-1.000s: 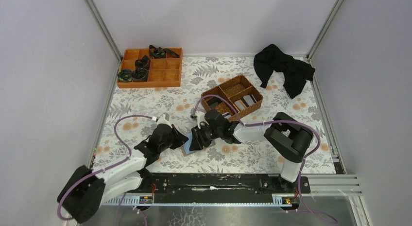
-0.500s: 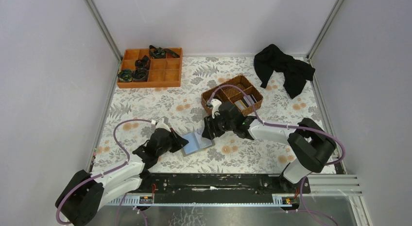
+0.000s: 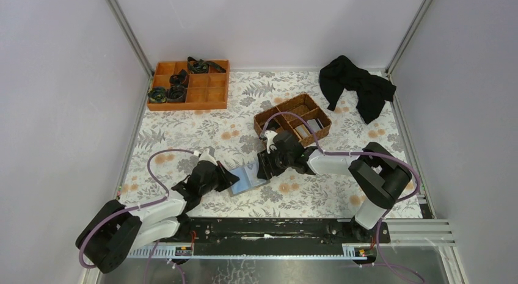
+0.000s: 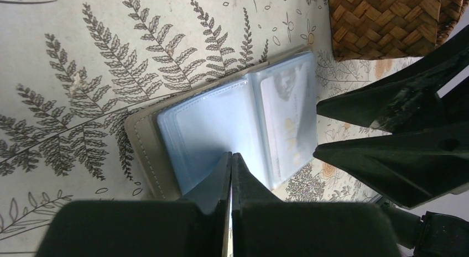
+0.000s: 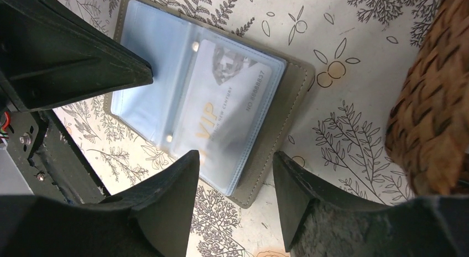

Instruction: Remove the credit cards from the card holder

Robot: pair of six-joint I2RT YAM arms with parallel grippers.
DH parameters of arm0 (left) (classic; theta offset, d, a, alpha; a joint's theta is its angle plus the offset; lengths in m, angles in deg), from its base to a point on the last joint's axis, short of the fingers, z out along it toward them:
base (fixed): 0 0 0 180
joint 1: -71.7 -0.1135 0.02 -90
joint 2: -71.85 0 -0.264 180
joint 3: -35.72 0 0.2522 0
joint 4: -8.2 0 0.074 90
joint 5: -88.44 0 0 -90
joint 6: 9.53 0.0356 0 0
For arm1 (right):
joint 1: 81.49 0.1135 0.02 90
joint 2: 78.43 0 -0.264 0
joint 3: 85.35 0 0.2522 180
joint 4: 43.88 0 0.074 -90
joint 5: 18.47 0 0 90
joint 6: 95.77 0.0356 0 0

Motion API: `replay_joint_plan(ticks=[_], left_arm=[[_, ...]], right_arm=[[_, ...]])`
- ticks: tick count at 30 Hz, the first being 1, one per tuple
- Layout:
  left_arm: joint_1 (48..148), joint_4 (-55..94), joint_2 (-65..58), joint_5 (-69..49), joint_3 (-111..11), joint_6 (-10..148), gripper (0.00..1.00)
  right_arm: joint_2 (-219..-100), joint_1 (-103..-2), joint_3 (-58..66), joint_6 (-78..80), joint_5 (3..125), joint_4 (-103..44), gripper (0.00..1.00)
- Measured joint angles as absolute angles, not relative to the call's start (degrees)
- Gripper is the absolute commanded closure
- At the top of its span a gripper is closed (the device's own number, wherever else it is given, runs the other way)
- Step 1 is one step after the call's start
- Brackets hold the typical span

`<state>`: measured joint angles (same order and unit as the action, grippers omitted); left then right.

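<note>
The card holder (image 3: 247, 179) lies open and flat on the floral mat, also seen in the left wrist view (image 4: 232, 130) and the right wrist view (image 5: 166, 74). A pale credit card (image 5: 227, 110) printed "VIP" sits in its right clear sleeve. My left gripper (image 3: 231, 177) is shut, its tips (image 4: 231, 155) pressed on the holder's left panel. My right gripper (image 3: 267, 166) is open, its jaws (image 5: 233, 157) straddling the holder's right edge without holding anything. Several dark and pale cards (image 3: 313, 124) lie in the wicker basket.
The brown wicker basket (image 3: 278, 115) stands just behind the right gripper, and shows in the wrist views (image 4: 387, 19) (image 5: 437, 119). An orange divided tray (image 3: 214, 91) with black items sits far left. A black cloth (image 3: 357, 82) lies far right.
The holder, raised and half folded a second ago, now lies open and flat. My right gripper left it, drew back toward the basket, then came down to its right edge. Left gripper stays on it.
</note>
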<state>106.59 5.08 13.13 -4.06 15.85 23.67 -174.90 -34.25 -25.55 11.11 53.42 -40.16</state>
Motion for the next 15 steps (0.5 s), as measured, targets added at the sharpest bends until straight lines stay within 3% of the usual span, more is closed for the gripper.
replay_joint_plan(ticks=[3,6,11,15], left_arm=[[106.6,3.6,12.0,-4.3,15.9,23.7,1.0],[106.6,2.3,10.9,-4.6,15.8,23.7,1.0],[106.6,0.4,8.7,-5.4,15.6,23.8,1.0],[106.6,-0.8,7.8,-5.7,15.6,24.0,1.0]], right_arm=[[-175.5,-34.2,-25.5,11.2,53.0,-40.3,0.44],[-175.6,-34.3,-25.5,11.3,52.7,-40.3,0.53],[-176.6,-34.4,-25.2,11.8,51.8,-40.1,0.8],[-177.1,-34.4,-24.9,12.0,51.7,-39.3,0.85]])
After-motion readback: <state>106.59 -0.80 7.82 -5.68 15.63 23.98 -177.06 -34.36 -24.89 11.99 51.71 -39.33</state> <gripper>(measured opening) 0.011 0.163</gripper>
